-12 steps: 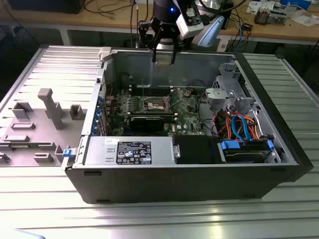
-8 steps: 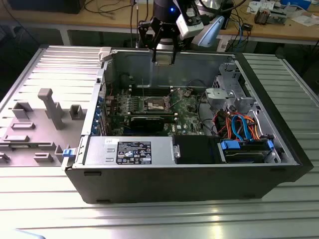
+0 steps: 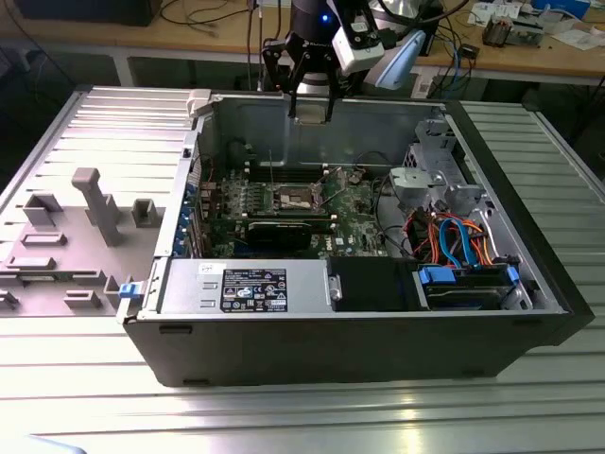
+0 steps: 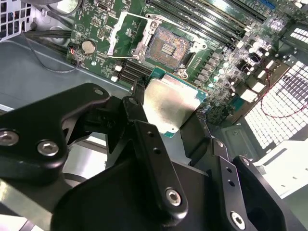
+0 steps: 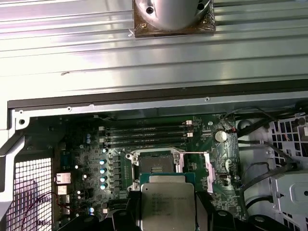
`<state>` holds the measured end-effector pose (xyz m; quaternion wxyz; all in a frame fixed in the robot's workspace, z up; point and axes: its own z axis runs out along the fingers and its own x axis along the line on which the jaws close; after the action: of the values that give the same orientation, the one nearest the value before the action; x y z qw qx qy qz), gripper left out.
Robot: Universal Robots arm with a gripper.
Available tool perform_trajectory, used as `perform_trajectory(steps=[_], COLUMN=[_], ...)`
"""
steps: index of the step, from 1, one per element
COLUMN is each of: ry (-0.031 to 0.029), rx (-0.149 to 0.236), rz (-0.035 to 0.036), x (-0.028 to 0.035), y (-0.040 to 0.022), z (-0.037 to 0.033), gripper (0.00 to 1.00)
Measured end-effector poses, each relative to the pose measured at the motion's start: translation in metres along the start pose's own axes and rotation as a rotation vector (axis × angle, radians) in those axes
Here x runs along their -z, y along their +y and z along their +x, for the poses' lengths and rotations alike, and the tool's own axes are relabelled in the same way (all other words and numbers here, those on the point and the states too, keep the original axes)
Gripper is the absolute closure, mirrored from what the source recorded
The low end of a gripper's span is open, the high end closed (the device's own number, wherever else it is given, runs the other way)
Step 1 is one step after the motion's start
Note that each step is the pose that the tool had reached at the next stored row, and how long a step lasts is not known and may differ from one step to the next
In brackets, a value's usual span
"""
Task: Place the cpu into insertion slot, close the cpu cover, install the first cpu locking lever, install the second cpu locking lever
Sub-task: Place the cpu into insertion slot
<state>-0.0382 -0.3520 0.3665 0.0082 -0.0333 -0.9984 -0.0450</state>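
Observation:
My gripper (image 3: 312,102) hangs over the far wall of the open computer case, shut on the cpu (image 3: 312,108). In both wrist views the cpu (image 4: 171,103) (image 5: 167,204) shows as a silver-topped square held by two opposite edges between the black fingers (image 4: 139,113). The insertion slot (image 4: 166,45) (image 5: 155,168) (image 3: 296,197) lies bare on the green motherboard (image 3: 354,203), below the chip and apart from it. The cpu cover (image 4: 126,30) is swung open to one side of the socket.
Long black memory slots (image 5: 144,134) run beside the socket. A power supply (image 3: 246,284) fills the case's near side, and a drive cage with orange and blue cables (image 3: 454,241) stands at the exterior view's right. A grey fixture plate (image 3: 76,236) lies at the exterior view's left.

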Motion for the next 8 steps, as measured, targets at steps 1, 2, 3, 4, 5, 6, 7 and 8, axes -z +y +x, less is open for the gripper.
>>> perform_trajectory(steps=[1,2,3,4,5,6,7,8], ry=[0.0000,0.0000,0.0000,0.0000,0.0000,0.0000,0.0000,0.0000], rx=[0.000,0.000,0.000,0.000,0.000,0.000,-0.001,-0.001], rz=[0.0000,0.0000,0.0000,0.0000,0.0000,0.0000,0.0000,0.0000], x=[0.0000,0.0000,0.0000,0.0000,0.0000,0.0000,0.0000,0.0000], y=[0.0000,0.0000,0.0000,0.0000,0.0000,0.0000,0.0000,0.0000], z=[0.0000,0.0000,0.0000,0.0000,0.0000,0.0000,0.0000,0.0000], gripper=[0.46,0.46,0.46,0.46,0.46,0.46,0.46,0.46])
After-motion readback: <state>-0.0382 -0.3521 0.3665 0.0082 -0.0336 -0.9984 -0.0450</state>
